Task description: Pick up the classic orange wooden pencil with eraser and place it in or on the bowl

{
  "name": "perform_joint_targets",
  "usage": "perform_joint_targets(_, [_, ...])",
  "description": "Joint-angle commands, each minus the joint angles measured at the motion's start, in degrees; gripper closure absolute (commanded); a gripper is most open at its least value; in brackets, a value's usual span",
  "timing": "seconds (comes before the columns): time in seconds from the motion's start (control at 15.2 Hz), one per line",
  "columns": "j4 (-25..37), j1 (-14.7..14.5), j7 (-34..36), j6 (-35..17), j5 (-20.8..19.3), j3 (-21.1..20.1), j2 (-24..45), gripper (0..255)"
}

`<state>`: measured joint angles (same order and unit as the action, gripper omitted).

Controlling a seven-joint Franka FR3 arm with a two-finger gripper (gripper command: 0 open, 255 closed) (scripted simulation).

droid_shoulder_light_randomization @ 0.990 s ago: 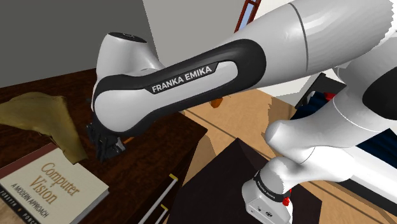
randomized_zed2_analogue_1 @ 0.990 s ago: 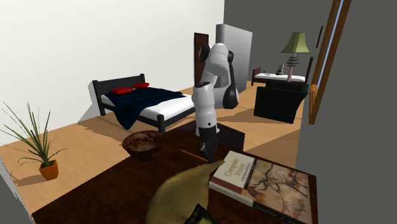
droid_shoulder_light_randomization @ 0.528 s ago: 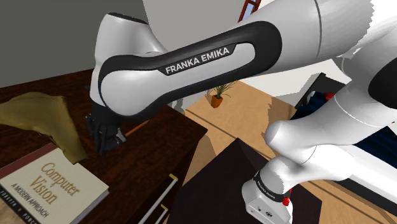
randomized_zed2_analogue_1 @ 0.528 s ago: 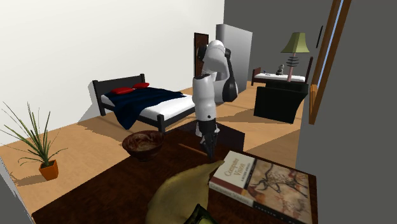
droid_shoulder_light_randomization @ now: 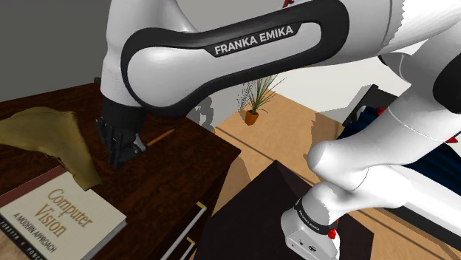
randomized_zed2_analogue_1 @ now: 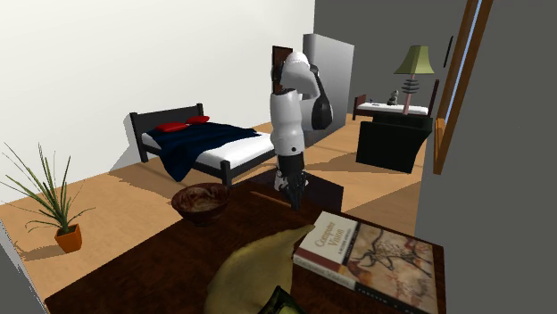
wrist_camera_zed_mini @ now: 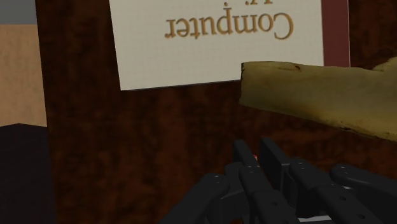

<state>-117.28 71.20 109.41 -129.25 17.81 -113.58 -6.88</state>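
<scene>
Black multi-fingered hand pinching the thin orange pencil: carry level, release centred over the round dark-brown bowl.

Flat, even light, no glare. In the second exterior view the white wall at upper left is brightest, and the bed drops a soft shadow on the floor. The dark bench reads dim. In the wrist view the black end effector barely separates from it. The orange pencil shows bright.
</scene>
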Motion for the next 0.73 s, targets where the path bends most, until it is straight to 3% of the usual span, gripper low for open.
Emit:
perform_joint_targets(0.0, [1.0,-0.5,1.1,1.2,-1.4,0.5,0.9,255])
perform_joint_targets(0.66, [6.0,-2.6,6.6,7.5,-8.6,1.3,6.3,255])
